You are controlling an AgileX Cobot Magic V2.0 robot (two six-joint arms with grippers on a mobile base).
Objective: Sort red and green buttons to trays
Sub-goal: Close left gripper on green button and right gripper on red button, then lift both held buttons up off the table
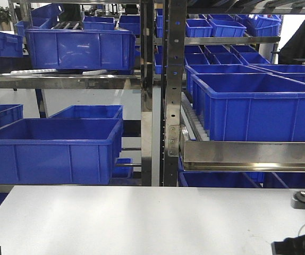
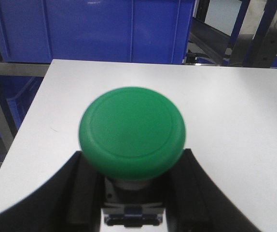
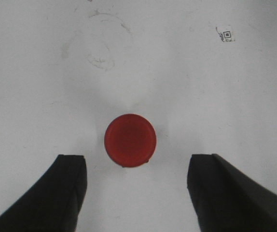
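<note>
A green-capped button (image 2: 131, 128) with a dark blocky body sits between the two black fingers of my left gripper (image 2: 133, 154), which is shut on the body just under the cap, above the white table (image 2: 235, 111). In the right wrist view a red-capped button (image 3: 130, 140) stands on the table, seen from straight above. My right gripper (image 3: 136, 162) hangs open over it. The black fingers (image 3: 68, 193) stand wide apart on either side and slightly nearer the camera than the cap, touching nothing. The trays are out of view.
Deep blue crates (image 1: 51, 146) fill steel racks (image 1: 166, 106) just behind the table's far edge. Part of the right arm (image 1: 301, 234) shows at the front view's bottom right. A small square marker sticker (image 3: 225, 35) and faint scuff rings (image 3: 102, 58) lie beyond the red button.
</note>
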